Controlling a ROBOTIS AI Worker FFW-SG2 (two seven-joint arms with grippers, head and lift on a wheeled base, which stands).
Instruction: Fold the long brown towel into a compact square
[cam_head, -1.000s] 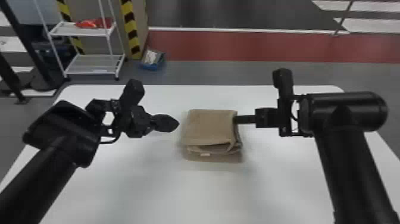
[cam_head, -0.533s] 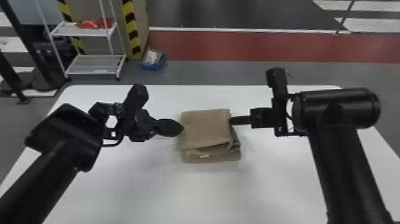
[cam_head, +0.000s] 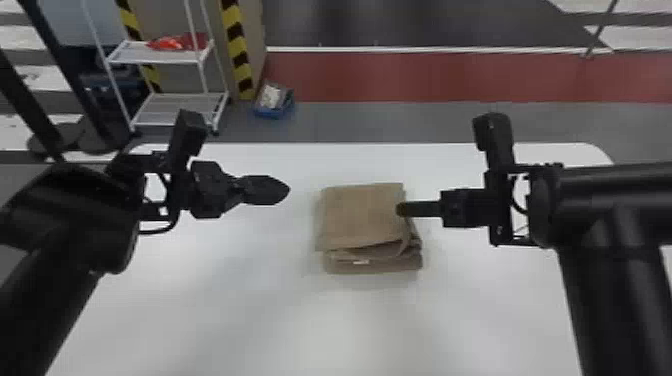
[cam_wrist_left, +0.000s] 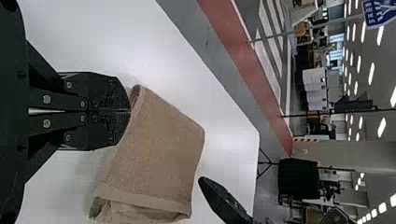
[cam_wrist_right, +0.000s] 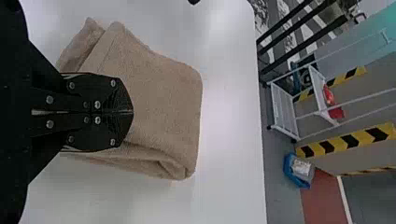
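- The towel (cam_head: 362, 215) lies on the white table (cam_head: 200, 310), folded into a thick, roughly square stack.
- On the towel's near side, lower layers stick out past the top fold, uneven and slightly gaping, with a small white tag (cam_head: 361, 262) among them.
- Left gripper (cam_head: 284, 190): to the left of the towel, apart from it, its fingers clenched together with nothing between them.
- Right gripper (cam_head: 402, 209): its tip overlaps the towel's right edge in the head view; its fingers are clenched flat together, with no cloth visible between them. Whether they touch the towel or sit just above it, I cannot tell.
- Well beyond the towel, on the floor: a blue bin (cam_head: 272, 111) and, farther left, a white rack (cam_head: 165, 59) with something red (cam_head: 175, 44) on its upper shelf.
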